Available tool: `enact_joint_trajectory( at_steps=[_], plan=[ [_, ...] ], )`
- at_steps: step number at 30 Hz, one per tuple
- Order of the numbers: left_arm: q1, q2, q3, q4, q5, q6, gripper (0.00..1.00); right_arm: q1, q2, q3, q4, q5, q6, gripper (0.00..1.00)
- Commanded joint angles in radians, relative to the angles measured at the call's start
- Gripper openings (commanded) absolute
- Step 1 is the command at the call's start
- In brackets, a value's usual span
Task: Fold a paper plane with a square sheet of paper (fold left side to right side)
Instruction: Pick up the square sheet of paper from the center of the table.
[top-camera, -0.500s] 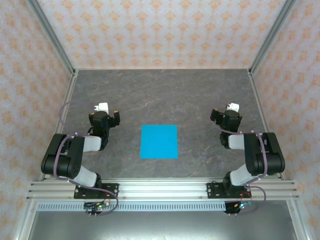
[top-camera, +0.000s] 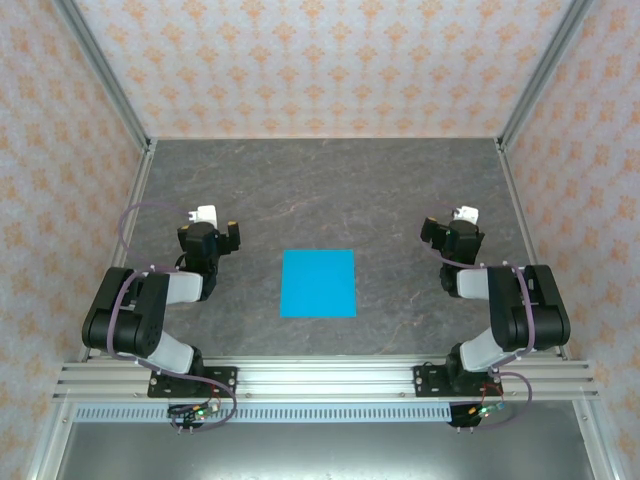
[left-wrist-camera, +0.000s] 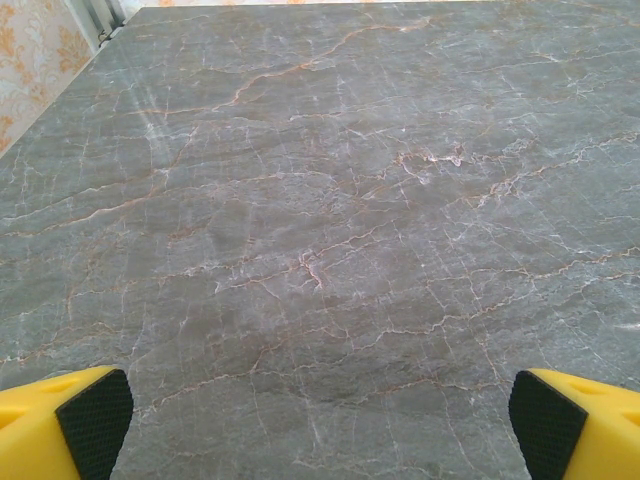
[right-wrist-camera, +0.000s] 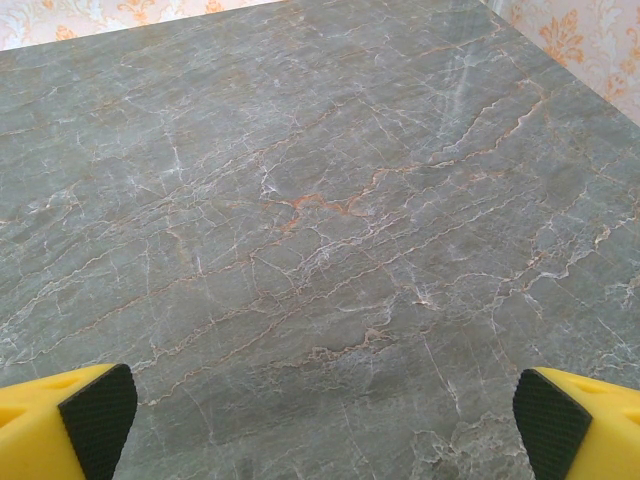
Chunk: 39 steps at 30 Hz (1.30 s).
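Note:
The square sheet of paper, bright cyan-blue, lies flat and unfolded on the grey marbled table between the two arms. My left gripper rests folded back to the left of the sheet, well apart from it. My right gripper rests likewise to the right. In the left wrist view, my left gripper stands open, yellow fingers with black pads wide apart over bare table. In the right wrist view, my right gripper is open too, with nothing between its fingers.
The table is walled by patterned panels at the back and both sides, with metal posts at the back corners. An aluminium rail carries both arm bases along the near edge. Free room lies beyond the sheet.

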Motion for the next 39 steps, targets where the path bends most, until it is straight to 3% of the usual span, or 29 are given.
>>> enact_joint_trajectory(
  at_steps=[1, 11, 14, 17, 19, 22, 27, 31, 36, 39],
  plan=[
    [0.005, -0.009, 0.022, 0.027, 0.004, 0.01, 1.0, 0.004, 0.001, 0.015, 0.029, 0.012, 0.004, 1.0],
    [0.005, -0.045, 0.034, -0.015, -0.041, -0.006, 1.0, 0.003, -0.019, 0.008, 0.033, 0.037, 0.014, 1.0],
    [0.005, -0.192, 0.112, -0.279, -0.094, -0.051, 1.0, 0.003, -0.139, 0.06, -0.16, 0.037, 0.02, 1.0],
    [0.003, -0.308, 0.236, -0.605, -0.072, -0.221, 1.0, 0.007, -0.263, 0.125, -0.374, -0.027, 0.056, 1.0],
    [0.003, -0.323, 0.342, -0.813, 0.031, -0.371, 1.0, 0.034, -0.332, 0.173, -0.514, -0.059, 0.099, 1.0],
    [-0.044, -0.3, 0.43, -0.994, 0.226, -0.49, 1.0, 0.132, -0.404, 0.244, -0.706, -0.056, 0.174, 1.0],
    [-0.274, -0.227, 0.521, -1.209, 0.364, -0.529, 0.99, 0.349, -0.368, 0.318, -0.877, -0.036, 0.366, 1.0],
    [-0.394, -0.209, 0.437, -1.193, 0.479, -0.663, 0.97, 0.526, -0.224, 0.387, -0.937, 0.01, 0.489, 1.0],
    [-0.439, -0.221, 0.328, -1.086, 0.631, -0.752, 0.96, 0.682, 0.017, 0.554, -1.031, 0.069, 0.497, 1.0],
    [-0.45, -0.214, 0.293, -1.023, 0.717, -0.764, 0.95, 0.717, 0.14, 0.66, -1.103, 0.093, 0.499, 1.0]
  ],
)
